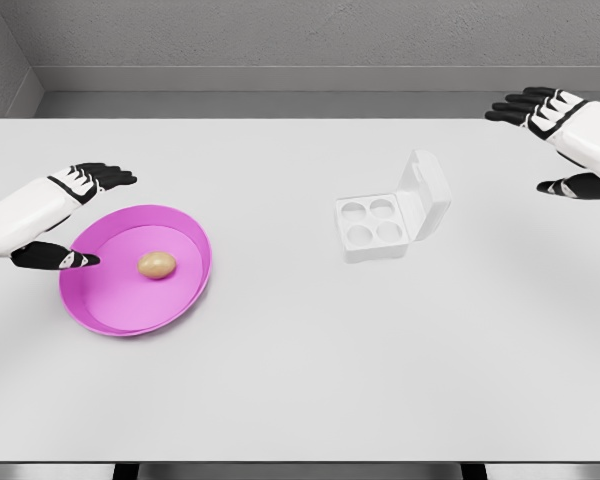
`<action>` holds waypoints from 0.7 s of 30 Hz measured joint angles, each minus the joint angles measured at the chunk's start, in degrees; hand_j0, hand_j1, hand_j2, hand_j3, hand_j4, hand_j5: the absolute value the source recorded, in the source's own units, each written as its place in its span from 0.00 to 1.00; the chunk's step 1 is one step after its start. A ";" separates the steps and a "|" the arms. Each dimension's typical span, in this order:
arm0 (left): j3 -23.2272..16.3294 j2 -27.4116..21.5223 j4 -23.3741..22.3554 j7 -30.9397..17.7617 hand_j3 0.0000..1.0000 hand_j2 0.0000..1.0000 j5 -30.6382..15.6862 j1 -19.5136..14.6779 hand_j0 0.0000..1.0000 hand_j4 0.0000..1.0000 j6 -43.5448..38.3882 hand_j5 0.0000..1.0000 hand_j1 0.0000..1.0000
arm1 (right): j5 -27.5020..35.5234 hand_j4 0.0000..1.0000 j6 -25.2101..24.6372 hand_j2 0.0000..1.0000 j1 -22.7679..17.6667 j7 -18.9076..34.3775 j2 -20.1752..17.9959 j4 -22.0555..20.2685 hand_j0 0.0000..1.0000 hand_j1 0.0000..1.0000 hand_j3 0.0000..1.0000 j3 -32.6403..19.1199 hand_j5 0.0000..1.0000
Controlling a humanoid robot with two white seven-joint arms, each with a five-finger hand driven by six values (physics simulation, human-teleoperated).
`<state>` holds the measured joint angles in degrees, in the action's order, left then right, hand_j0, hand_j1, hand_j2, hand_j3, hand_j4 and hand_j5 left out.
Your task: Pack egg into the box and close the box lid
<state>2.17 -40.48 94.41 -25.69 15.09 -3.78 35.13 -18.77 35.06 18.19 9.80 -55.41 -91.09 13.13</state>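
- Tan egg (157,264) sits loose in the pink bowl (185,300), so I'd say nothing's packed yet.
- My left hand (68,220) hovers at the bowl's left rim, fingers spread, holding nothing.
- White box (378,226) is well apart to the right, lid (428,190) up, all four cups empty.
- Right hand (560,135) is out by the far edge, open and empty too.
- Grab, placing and lid closing all look left to do.
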 measured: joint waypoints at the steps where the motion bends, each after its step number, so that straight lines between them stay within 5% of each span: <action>1: 0.00 0.00 -0.02 0.00 1.00 1.00 0.05 0.00 1.00 1.00 0.00 1.00 1.00 | 0.03 1.00 0.00 1.00 0.09 0.00 -0.03 -0.04 1.00 1.00 1.00 0.00 1.00; 10: -0.19 -0.40 0.30 -0.02 1.00 1.00 1.40 -0.61 1.00 1.00 0.00 1.00 1.00 | -0.20 1.00 0.00 1.00 0.44 0.07 -0.28 0.06 1.00 1.00 1.00 0.14 1.00; 16: -1.26 -0.34 5.68 -7.64 1.00 1.00 5.81 -2.81 1.00 1.00 0.00 1.00 1.00 | -0.43 1.00 -0.01 1.00 0.61 0.58 0.66 3.05 1.00 1.00 1.00 0.77 1.00; 21: -1.22 2.77 6.77 -9.01 1.00 1.00 4.92 -5.01 1.00 1.00 -3.06 1.00 1.00 | -3.42 1.00 0.03 1.00 3.95 11.61 5.63 5.50 1.00 1.00 1.00 1.82 1.00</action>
<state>0.95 -37.71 101.19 -34.71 20.02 -8.79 32.07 -22.18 35.08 22.15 21.41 -49.78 -85.59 14.95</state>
